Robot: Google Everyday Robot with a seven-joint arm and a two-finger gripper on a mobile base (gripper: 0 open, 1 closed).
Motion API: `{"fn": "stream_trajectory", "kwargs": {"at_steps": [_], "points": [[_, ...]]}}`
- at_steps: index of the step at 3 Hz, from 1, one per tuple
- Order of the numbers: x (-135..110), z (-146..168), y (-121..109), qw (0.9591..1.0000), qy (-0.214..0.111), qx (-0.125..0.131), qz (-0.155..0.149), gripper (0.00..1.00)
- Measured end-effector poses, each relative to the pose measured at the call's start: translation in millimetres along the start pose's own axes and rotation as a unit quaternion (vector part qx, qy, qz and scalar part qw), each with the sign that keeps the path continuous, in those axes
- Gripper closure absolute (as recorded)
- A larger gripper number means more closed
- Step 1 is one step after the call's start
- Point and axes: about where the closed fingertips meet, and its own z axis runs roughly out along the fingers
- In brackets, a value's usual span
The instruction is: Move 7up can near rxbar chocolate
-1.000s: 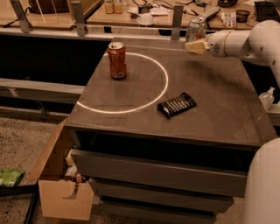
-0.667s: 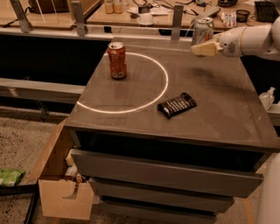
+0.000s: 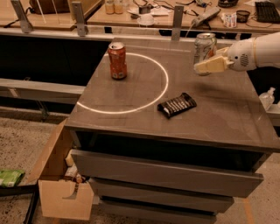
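The 7up can (image 3: 204,45), pale silver with green markings, is upright at the back right of the dark table (image 3: 218,118). My gripper (image 3: 209,64) reaches in from the right and is shut on the can; one cream finger crosses the can's lower front. The rxbar chocolate (image 3: 176,105), a flat black bar with light lettering, lies at the table's middle, in front of and to the left of the can, clearly apart from it. My white arm (image 3: 258,51) runs off the right edge.
An orange-red can (image 3: 117,60) stands at the back left inside a white circle line (image 3: 164,87). Drawers (image 3: 166,175) sit under the table. A cardboard box (image 3: 61,197) and a green packet (image 3: 9,177) lie on the floor at left. A cluttered bench (image 3: 144,13) stands behind.
The gripper and the 7up can have moved together from the table's far back edge toward the front, closer to the rxbar. The orange-red can and the bar have not moved.
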Motion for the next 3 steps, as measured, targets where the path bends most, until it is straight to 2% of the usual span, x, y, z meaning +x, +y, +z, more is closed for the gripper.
{"fn": "stream_trajectory", "kwargs": {"at_steps": [1,2,3], "points": [[11,2,20,0.9997,-0.003,0.021,0.015,0.87],[26,14,35,0.9978,-0.014,0.055,0.033,0.63],[39,32,34,0.9942,-0.037,0.091,0.043,0.39]]}}
